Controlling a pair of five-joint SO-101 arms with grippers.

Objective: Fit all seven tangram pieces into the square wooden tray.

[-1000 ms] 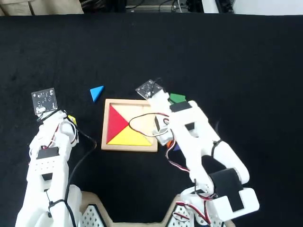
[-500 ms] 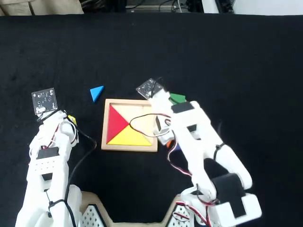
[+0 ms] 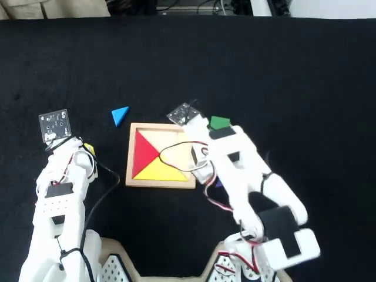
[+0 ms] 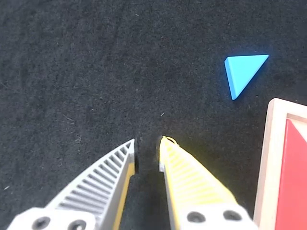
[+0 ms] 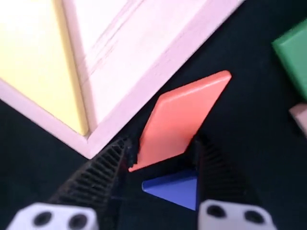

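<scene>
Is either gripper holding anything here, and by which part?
Right gripper holds nothing yet, its part-open jaws around the near end of the orange parallelogram. Left gripper holds nothing.

We are counting one tray and seven pieces: two in it, a red triangle and a yellow triangle, and five on the desk: a blue triangle, a green piece, an orange piece, a navy triangle, a pink piece.
</scene>
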